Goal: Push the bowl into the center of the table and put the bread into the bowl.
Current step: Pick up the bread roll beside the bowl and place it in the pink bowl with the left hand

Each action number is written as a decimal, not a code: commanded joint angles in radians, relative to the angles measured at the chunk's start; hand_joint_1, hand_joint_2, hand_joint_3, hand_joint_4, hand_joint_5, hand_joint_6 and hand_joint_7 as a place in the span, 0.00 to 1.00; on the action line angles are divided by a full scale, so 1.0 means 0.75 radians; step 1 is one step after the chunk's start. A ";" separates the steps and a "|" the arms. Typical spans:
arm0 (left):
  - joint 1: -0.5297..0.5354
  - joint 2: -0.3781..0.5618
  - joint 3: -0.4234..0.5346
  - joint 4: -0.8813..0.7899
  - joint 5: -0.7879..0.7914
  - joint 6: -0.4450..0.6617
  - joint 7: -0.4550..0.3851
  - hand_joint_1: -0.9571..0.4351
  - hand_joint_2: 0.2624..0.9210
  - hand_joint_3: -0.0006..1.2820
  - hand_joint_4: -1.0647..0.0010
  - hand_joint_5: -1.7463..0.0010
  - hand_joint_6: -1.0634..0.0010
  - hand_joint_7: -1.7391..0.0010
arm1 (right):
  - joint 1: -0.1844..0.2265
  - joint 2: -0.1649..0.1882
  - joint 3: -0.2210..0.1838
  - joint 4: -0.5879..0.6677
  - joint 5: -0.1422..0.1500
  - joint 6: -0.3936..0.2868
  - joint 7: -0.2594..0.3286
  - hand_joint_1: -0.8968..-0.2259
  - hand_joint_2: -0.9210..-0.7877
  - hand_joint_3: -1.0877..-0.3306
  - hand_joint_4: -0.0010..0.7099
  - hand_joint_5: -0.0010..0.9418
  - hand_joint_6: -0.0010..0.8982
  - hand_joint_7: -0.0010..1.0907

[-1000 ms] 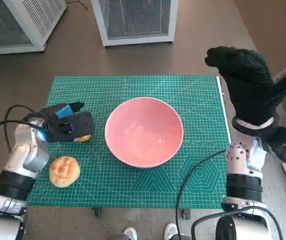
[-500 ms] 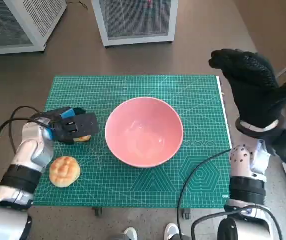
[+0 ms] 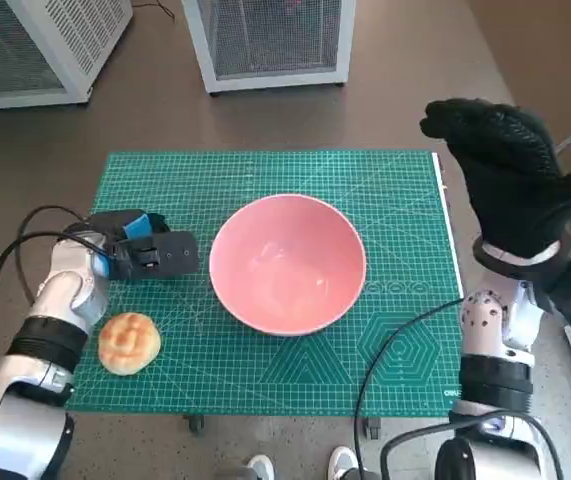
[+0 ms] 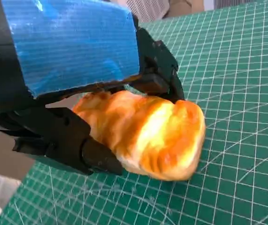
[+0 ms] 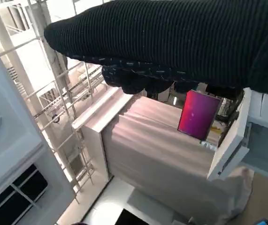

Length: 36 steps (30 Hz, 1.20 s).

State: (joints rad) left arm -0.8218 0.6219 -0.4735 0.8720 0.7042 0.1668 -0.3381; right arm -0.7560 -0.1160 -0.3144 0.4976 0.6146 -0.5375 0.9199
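Left edge of the green cutting mat: your left hand lay low over the mat, fingers clamped on a piece of bread. The left wrist view showed the golden crust pinched between black fingers, its underside touching the mat or just above it; which, you could not tell from that angle. A second bread roll sat near the mat's front-left corner, untouched.

Mat centre: the pink bowl stood upright and empty, so the push looked done and the bread transfer was the step in hand.

Right edge: your right hand hung raised above the mat's right border, glove fingers together, holding nothing.

Note for the carry: lift the bread enough to pass over the bowl's near rim before you travel right. Keep the grip light, since soft crumb would likely squash. Let go only over the bowl's middle, low, so it does not bounce out.
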 commanded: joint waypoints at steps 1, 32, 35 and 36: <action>-0.004 0.030 0.003 -0.034 0.009 0.000 -0.031 0.69 0.99 0.11 0.51 0.17 0.37 0.43 | 0.034 -0.013 -0.002 -0.002 0.005 0.006 0.009 0.54 0.00 0.71 0.40 0.00 0.42 0.01; 0.262 0.102 0.439 -1.438 -0.108 0.184 -0.142 0.69 0.98 0.04 0.32 0.34 0.36 0.37 | 0.028 -0.025 -0.003 0.026 0.009 0.009 0.019 0.56 0.00 0.71 0.39 0.00 0.42 0.01; 0.276 0.075 0.442 -1.500 -0.115 0.139 -0.116 0.69 0.97 0.04 0.30 0.36 0.36 0.36 | 0.028 -0.027 -0.003 0.027 0.009 0.009 0.021 0.56 0.00 0.71 0.39 0.00 0.42 0.01; 0.281 0.064 0.435 -1.523 -0.113 0.121 -0.106 0.69 0.97 0.04 0.29 0.36 0.36 0.36 | 0.028 -0.027 -0.003 0.027 0.010 0.010 0.022 0.56 0.00 0.72 0.39 0.00 0.42 0.00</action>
State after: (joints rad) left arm -0.6313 0.6911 -0.1612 -0.1821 0.6300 0.2996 -0.4452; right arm -0.7555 -0.1232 -0.3142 0.5042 0.6243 -0.5377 0.9237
